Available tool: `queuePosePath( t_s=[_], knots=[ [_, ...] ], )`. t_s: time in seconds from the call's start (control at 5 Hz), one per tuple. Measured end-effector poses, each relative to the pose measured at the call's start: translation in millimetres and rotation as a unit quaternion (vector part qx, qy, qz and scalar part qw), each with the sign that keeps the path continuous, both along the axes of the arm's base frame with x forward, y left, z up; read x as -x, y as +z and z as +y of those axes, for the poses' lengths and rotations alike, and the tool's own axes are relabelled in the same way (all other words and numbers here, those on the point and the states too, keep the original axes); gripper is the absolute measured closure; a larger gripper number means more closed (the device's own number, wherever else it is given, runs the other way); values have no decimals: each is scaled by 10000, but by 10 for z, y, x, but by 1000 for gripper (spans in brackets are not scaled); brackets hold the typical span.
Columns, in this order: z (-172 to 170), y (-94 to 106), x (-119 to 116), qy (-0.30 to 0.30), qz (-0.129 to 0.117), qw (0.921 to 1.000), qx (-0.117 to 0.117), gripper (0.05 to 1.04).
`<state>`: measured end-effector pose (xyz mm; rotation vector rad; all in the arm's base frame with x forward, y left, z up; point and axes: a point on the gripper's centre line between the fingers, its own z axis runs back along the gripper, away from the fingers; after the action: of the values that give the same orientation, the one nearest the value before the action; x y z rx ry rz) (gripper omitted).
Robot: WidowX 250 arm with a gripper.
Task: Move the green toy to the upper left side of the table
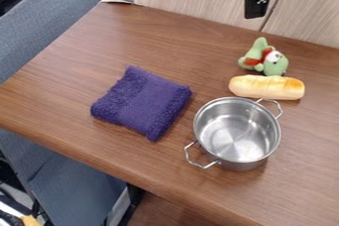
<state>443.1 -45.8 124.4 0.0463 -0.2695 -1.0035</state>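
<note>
I am facing a wood-grain table (79, 86), smooth with a low sheen. The pot (235, 136) is showing smooth, glossy metal; the cloth (142, 102), rough, matt pile. The green toy (275, 66) is presenting plush-like fabric; the bread (267, 87), a smooth, faintly glossy surface.

Items counted: one table (73, 71), one green toy (277, 66), one bread loaf (267, 87), one purple cloth (142, 102), one metal pot (237, 133) (handles (198, 160) on same: two, duly noted).
</note>
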Motion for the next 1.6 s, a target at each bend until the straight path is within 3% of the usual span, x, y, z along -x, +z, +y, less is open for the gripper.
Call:
queuePosePath(
  t_s=[0.4,0.8,1.2,1.4,1.6],
  knots=[
    [-124,-357,48,-230,467,9986,-47,83],
    [-264,-485,53,-460,705,9964,-58,83],
    [-295,-723,42,-439,978,9939,-265,83],
    [-278,-856,16,-428,1133,9916,-457,137],
    [-300,-913,-3,-449,1018,9928,-454,399]
  ],
)
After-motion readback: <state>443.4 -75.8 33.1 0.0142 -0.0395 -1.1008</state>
